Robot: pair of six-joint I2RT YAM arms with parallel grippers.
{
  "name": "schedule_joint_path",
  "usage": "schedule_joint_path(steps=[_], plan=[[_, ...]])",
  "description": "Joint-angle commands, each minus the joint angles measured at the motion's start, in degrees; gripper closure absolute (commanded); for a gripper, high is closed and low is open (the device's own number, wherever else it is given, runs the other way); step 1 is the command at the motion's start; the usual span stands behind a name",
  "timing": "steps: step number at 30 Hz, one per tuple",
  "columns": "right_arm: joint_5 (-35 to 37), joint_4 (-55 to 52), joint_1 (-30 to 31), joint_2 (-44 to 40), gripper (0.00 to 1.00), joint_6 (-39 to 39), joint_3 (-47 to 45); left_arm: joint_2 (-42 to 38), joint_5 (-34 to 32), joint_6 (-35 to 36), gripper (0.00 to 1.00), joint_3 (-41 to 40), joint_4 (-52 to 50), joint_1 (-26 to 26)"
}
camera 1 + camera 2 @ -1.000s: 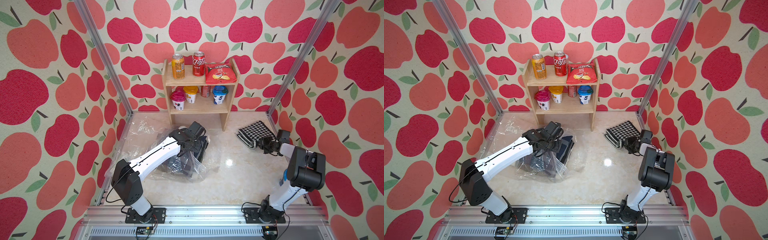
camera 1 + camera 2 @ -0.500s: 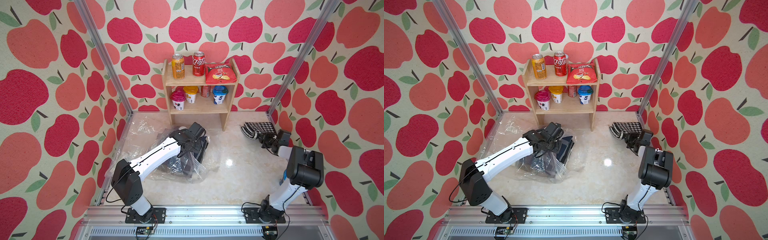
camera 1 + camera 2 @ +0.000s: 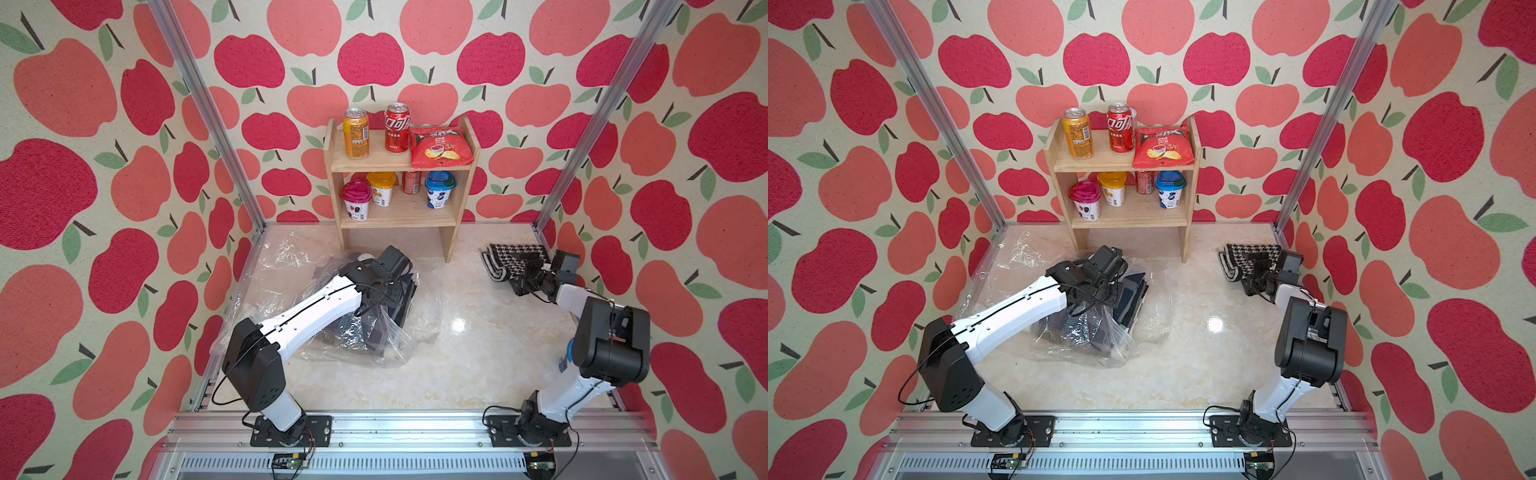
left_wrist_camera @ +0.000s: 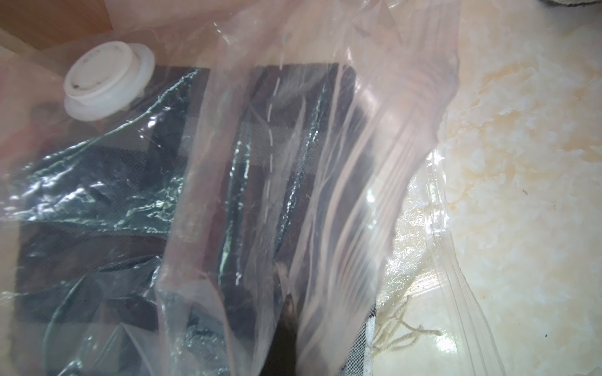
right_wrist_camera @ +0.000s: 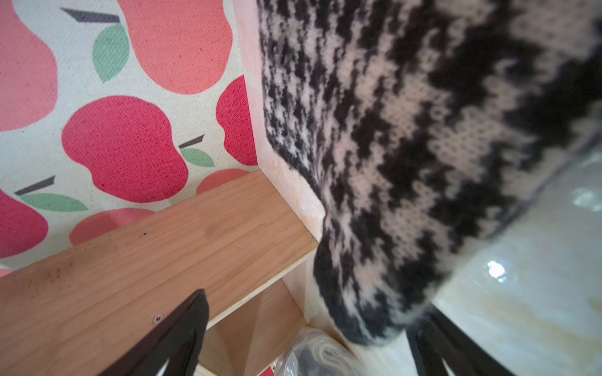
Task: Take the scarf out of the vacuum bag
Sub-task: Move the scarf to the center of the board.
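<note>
Since a second ago our right end effector [image 3: 517,284] has carried the scarf [image 3: 513,257] to the bench's [image 3: 457,374] 2 o'clock corner and spread its jaws, dropping it clear of the bag [image 3: 286,266]. Our left end effector [image 4: 286,322] stays pinched on the bag, anchoring it, we judge.

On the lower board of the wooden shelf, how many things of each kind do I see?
Lidded plastic cups (pink, yellow, blue): 3
Small red metal can: 1
Total: 4
</note>
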Motion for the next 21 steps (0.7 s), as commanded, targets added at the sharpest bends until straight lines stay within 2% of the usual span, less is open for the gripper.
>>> schedule_joint_path(steps=[1,4,8,14,21], plan=[[-2.2,-4.2,1.2,-5.8,0.0,-4.6,-1.2,-1.6,-0.6,-0.3,1.0,-0.9,0.5,-0.3],[-1.9,-3.8,1.7,-10.0,0.0,-4.9,-4.7,-1.6,-0.6,-0.3,1.0,-0.9,0.7,-0.4],[-1.3,-8.5,2.7,-12.8,0.0,-8.4,-4.3,-1.3,-0.3,-0.2,1.0,-0.8,0.8,-0.4],[3.9,-21.7,6.8,-15.0,0.0,-17.3,2.2,-1.1,-0.8,0.0,1.0,-0.8,1.0,-0.2],[8.1,-33.7,12.9,-13.5,0.0,-20.0,9.1,-0.6,0.1,0.2,1.0,0.3,1.2,0.7]])
